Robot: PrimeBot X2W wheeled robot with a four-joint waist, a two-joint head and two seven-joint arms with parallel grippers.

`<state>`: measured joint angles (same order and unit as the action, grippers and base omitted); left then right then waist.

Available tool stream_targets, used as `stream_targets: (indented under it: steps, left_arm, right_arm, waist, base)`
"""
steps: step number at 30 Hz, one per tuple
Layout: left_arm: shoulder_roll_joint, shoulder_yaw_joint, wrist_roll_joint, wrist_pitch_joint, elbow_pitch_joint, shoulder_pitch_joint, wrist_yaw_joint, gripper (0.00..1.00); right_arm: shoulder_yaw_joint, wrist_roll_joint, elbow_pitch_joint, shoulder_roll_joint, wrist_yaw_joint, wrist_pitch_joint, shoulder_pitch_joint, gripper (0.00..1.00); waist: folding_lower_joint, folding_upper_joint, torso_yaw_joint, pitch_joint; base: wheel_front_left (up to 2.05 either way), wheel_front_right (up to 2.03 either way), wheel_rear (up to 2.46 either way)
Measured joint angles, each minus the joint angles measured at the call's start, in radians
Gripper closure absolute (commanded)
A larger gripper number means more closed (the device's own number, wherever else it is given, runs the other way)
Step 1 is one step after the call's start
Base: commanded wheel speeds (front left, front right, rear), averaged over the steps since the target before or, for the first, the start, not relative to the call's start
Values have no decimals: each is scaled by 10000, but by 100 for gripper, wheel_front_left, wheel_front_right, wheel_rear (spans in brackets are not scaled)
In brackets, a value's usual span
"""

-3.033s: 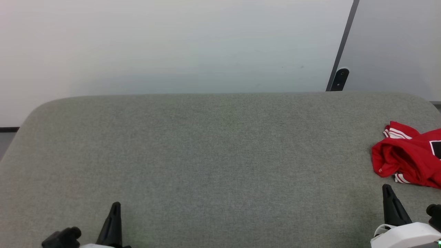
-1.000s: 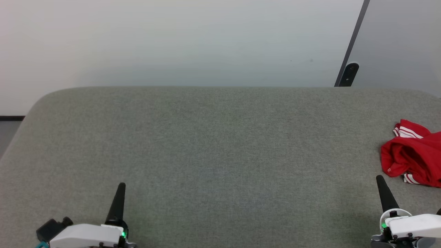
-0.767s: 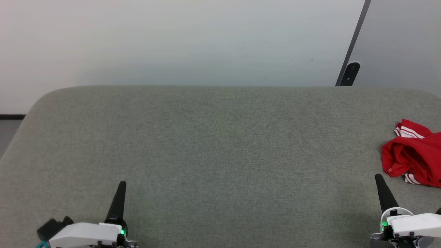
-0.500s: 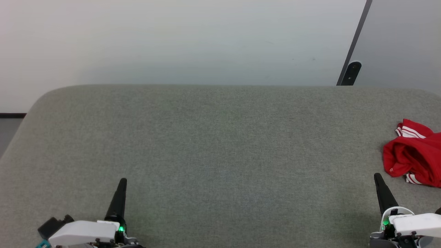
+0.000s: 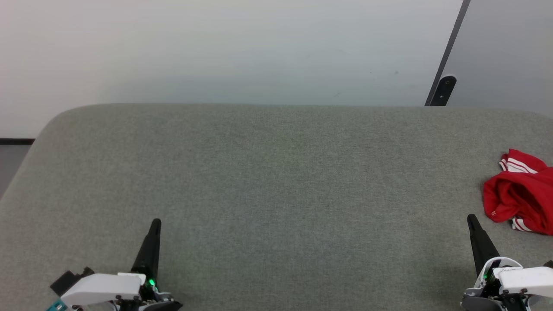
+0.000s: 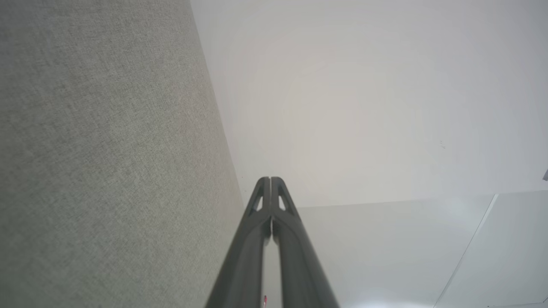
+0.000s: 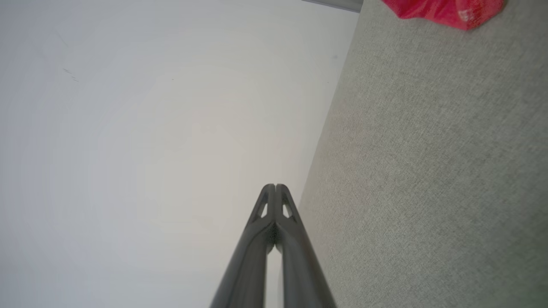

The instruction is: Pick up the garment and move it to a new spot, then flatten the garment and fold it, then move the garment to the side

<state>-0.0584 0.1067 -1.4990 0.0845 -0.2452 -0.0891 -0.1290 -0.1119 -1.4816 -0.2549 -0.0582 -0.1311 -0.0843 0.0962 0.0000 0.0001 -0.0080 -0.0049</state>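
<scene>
The garment (image 5: 520,196), red with red-and-white striped trim, lies crumpled at the far right of the grey padded table (image 5: 276,181), partly cut off by the head view's edge. A red corner of the garment (image 7: 445,10) also shows at the top of the right wrist view. My right gripper (image 5: 471,218) is shut and empty, its tips just left of and nearer than the garment, apart from it. At the lower left my left gripper (image 5: 156,222) is shut too, holding nothing. In the wrist views both pairs of fingers press together: left gripper (image 6: 270,179), right gripper (image 7: 275,186).
The table's rounded far edge (image 5: 276,105) runs below a pale wall (image 5: 216,52). A dark slanted bar with a black fitting (image 5: 441,90) stands behind the table at the right. Grey floor shows past the table's left corner (image 5: 11,164).
The head camera has shifted a little, so the garment sits slightly further right in the picture. Both shut grippers have crept forward over the table. The garment itself lies as before.
</scene>
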Motion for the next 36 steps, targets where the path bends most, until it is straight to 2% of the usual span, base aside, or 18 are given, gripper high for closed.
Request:
stream_targets:
  steps: [18,36]
  left_arm:
    - [79,61,-1124,301,0,-145,0,100]
    - [82,63,-1122,301,0,-151,0,100]
  right_arm:
    - [-25,-1285,82,63,0,-305,103,100]
    - [-27,-1292,90,65,0,-305,112,100]
  waist:
    - [0,0,80,80]
    - [0,0,80,80]
  base:
    - [0,0,0]
    - [0,0,0]
